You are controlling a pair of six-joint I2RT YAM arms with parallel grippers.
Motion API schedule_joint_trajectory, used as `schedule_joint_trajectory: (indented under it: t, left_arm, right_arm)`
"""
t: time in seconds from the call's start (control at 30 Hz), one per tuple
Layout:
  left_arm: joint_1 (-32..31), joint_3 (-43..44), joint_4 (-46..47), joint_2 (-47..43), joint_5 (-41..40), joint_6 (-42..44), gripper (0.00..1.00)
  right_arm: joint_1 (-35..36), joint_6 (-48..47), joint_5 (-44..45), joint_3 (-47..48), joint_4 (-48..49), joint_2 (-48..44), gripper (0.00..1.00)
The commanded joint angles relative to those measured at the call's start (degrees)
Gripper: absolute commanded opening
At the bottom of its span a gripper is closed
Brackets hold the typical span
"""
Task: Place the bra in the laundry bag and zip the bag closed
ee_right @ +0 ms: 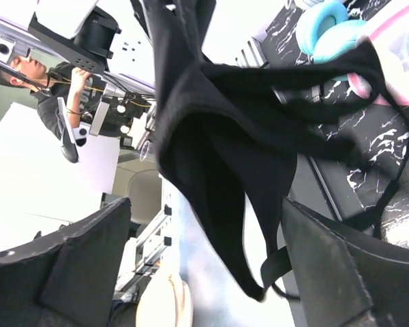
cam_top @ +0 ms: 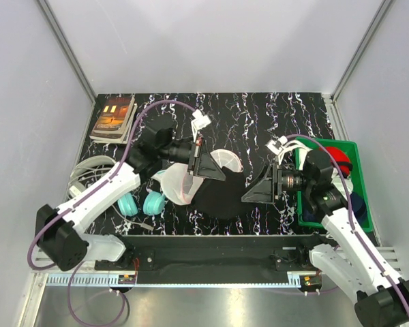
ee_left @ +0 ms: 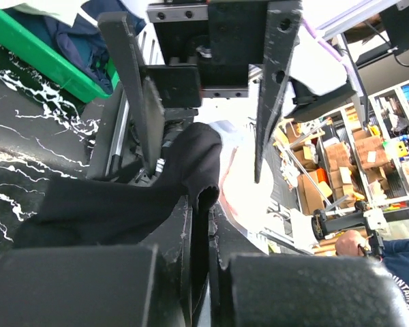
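The black bra hangs limp above the table's middle, and my left gripper is shut on its top edge. In the left wrist view the jaws pinch a fold of the black fabric. The laundry bag, white mesh with pink trim, lies open just left of and behind the bra, its second half behind. My right gripper stands open just right of the bra. In the right wrist view the bra dangles between the spread fingers, untouched; the bag's pink rim shows beyond.
Teal headphones lie left of the bag. A green bin with red, white and dark clothes stands at the right edge. Books sit at the back left, and a coiled white cable lies at the left.
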Motion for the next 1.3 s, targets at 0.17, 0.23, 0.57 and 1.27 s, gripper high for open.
schedule_joint_trajectory:
  t: [0.17,0.23,0.57,1.27]
  left_arm:
    - [4.16,3.19,-7.75,-6.77,-8.58,-2.06,0.00]
    - [4.16,9.52,-18.91,-6.87,-13.00,6.75,0.00]
    - [4.69,16.82,-27.58,-5.37,-17.24,15.12,0.00]
    - [-3.22,22.37,-23.37,0.87,-8.28,11.61,0.00]
  right_arm:
    - [0.39,-14.76,18.63,11.55,-27.32,0.09,1.00]
    - [0.39,-14.77,22.90,14.99,-29.67,1.59,1.00]
    - [0.39,-12.83,17.38,16.67,-34.87,1.68,1.00]
    - [1.89,-11.85,4.70,12.27,-22.21,6.16,1.00]
